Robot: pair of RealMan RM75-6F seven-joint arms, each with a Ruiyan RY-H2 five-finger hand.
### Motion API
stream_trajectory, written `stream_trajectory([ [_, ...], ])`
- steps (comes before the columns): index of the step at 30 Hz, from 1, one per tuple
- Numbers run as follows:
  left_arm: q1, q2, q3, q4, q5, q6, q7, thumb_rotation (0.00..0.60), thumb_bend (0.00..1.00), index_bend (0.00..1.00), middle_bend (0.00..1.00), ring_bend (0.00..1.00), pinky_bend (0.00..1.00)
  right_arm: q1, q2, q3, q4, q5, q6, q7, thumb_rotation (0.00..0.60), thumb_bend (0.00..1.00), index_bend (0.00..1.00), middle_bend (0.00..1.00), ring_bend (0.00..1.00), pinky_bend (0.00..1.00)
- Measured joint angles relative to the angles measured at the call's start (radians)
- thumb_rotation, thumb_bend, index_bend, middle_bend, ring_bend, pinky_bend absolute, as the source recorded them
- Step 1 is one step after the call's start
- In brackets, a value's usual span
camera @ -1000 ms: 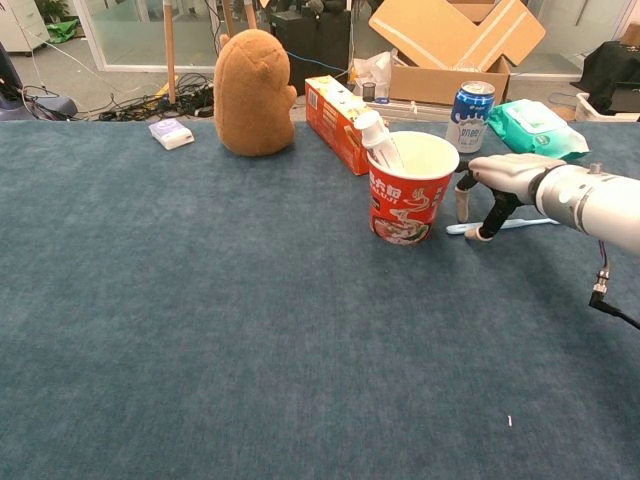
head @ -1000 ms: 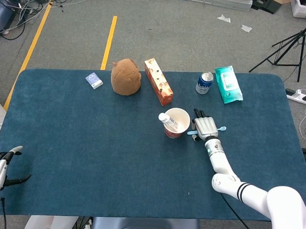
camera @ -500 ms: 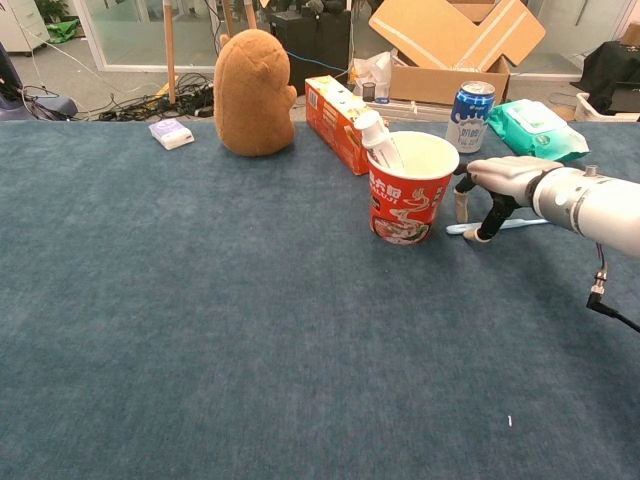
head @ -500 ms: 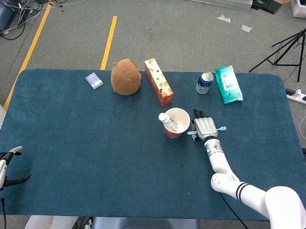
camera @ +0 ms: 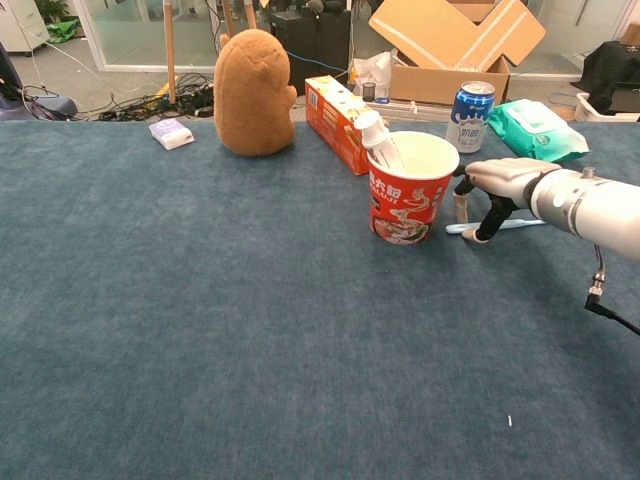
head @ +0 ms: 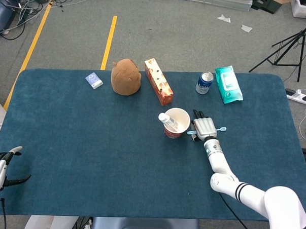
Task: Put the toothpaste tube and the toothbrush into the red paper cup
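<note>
toothpaste tube [camera: 378,140] already stands in the red paper cup [camera: 405,200]. at the cup's 3 o'clock, the right hand [camera: 497,185] arches over the toothbrush [camera: 505,224] on the table [camera: 200,320], fingertips down around it; grasp uncertain. next: pinch, lift, drop in.

Little text readable to us on the blue can [camera: 471,115], red paper cup [camera: 405,202] or orange carton [camera: 339,122].

A blue-carpeted counter [head: 91,142] holds a red paper cup [head: 176,123], toothbrush [camera: 505,225], brown plush toy [head: 126,77], orange carton [head: 158,81], drink can [head: 204,83], wipes pack [head: 228,84] and a small white box [head: 94,80].
</note>
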Motion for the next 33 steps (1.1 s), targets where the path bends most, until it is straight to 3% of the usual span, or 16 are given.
stream_trajectory([
  [17,-0.005,0.003,-0.002,-0.008,0.002,-0.001,0.012,0.6,0.03,0.17,0.29,0.22,0.15,-0.02,0.03,0.007,-0.04,-0.009,0.026,0.016,0.6,0.28,0.55,0.03,0.0,0.28],
  [33,-0.019,0.009,-0.005,-0.037,0.007,-0.003,0.056,0.6,0.03,0.17,0.29,0.22,0.15,-0.068,0.135,0.029,-0.174,-0.012,0.094,0.054,0.6,0.28,0.55,0.03,0.0,0.28],
])
